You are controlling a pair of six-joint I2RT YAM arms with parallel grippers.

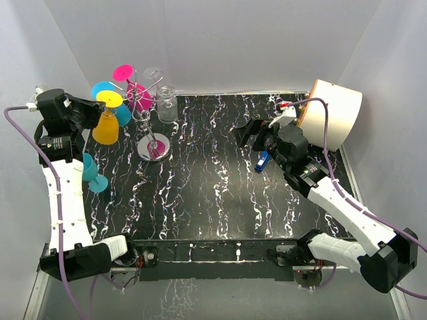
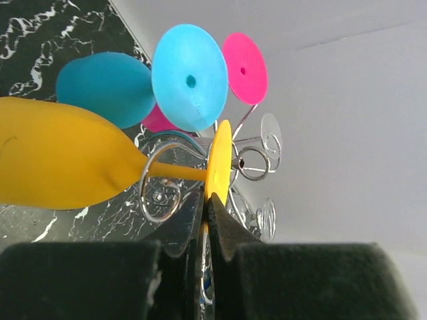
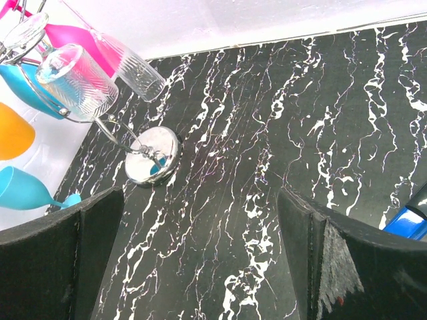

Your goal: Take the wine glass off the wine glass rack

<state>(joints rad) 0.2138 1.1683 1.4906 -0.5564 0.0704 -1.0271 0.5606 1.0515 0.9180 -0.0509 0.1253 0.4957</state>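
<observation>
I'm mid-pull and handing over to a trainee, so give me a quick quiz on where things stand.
1. True or false: the left gripper is shut on the foot of the yellow glass.
2. The right gripper is: A) open, holding nothing; B) shut on a clear glass; C) shut on a pink glass.
3. What colour is the loose glass that is off the rack, on the table by the left arm?

Key: 1 true. 2 A. 3 teal.
</observation>
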